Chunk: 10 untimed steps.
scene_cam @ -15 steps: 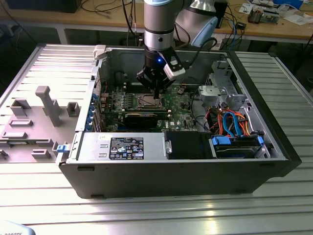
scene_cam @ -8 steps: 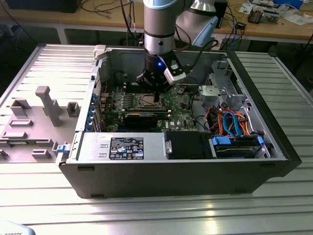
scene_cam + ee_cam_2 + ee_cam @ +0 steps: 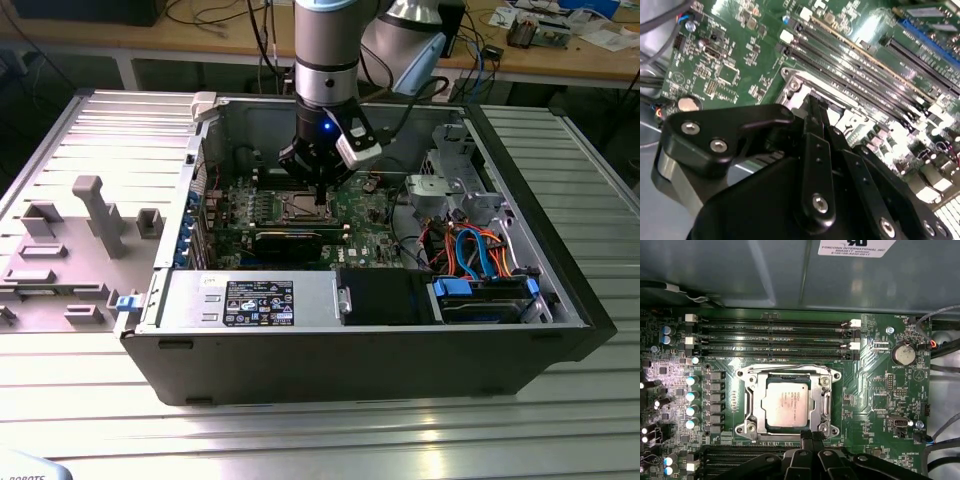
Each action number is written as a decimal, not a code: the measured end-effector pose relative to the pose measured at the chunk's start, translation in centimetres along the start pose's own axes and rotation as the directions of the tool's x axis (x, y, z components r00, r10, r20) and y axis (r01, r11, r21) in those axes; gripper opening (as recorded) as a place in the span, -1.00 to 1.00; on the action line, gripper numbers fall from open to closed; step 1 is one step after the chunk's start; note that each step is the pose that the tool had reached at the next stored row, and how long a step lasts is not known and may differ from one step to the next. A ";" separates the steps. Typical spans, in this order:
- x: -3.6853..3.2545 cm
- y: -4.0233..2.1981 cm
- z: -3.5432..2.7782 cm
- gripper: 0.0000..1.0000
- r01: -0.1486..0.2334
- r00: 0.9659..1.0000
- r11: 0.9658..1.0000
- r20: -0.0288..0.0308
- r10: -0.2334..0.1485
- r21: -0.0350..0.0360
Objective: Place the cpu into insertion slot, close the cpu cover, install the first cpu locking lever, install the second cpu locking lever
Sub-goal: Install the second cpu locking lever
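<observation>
Computer case (image 3: 560, 300): it lies open on a ribbed metal table (image 3: 300, 430) and takes the middle of the exterior view; its walls stand up around the board on all sides, so the room for moving is from above.
Arm (image 3: 325, 50): it comes down from the top centre of the exterior view into the case.
Motherboard (image 3: 875, 385): green, it covers most of the first wrist view; at the top of that frame it ends at the grey case wall (image 3: 765, 275).
Memory slots (image 3: 770, 337): long black rows, between the case wall and the socket.
Insertion slot (image 3: 790, 405): centre of the first wrist view, square, with a pale metal rim.
Cpu cover (image 3: 756, 402): the silvery frame lies flat around the chip.
Cpu (image 3: 787, 405): it sits in the slot, its grey top shows through the opening of the cover.
Gripper (image 3: 811, 436): bottom centre of the first wrist view, its thin black fingers are pressed together, with nothing seen between them; the tips are at the near edge of the socket.
Hidden: in the second wrist view the gripper body covers most of the socket (image 3: 800, 92); I cannot tell the levers' position.
</observation>
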<state>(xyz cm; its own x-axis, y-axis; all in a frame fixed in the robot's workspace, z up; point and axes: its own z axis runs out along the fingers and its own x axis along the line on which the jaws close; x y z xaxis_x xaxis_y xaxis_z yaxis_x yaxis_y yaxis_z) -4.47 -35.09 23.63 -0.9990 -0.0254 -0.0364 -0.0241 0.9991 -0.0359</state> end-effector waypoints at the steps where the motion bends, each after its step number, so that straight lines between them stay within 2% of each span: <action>1: 0.00 0.00 0.00 -0.79 0.000 1.000 1.000 0.000 0.000 0.000; 6: 0.08 0.00 0.00 -0.79 0.000 1.000 1.000 0.000 0.000 0.000; 8: 0.09 -0.07 0.04 -0.79 0.000 1.000 1.000 -0.002 0.000 0.001; 10: 0.09 -0.42 0.06 -0.79 0.000 1.000 1.000 -0.005 0.000 0.001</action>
<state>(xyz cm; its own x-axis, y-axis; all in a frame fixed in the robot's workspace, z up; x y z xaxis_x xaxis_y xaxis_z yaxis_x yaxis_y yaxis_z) -4.56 -35.51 23.58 -0.9992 -0.0254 -0.0309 -0.0242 0.9990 -0.0370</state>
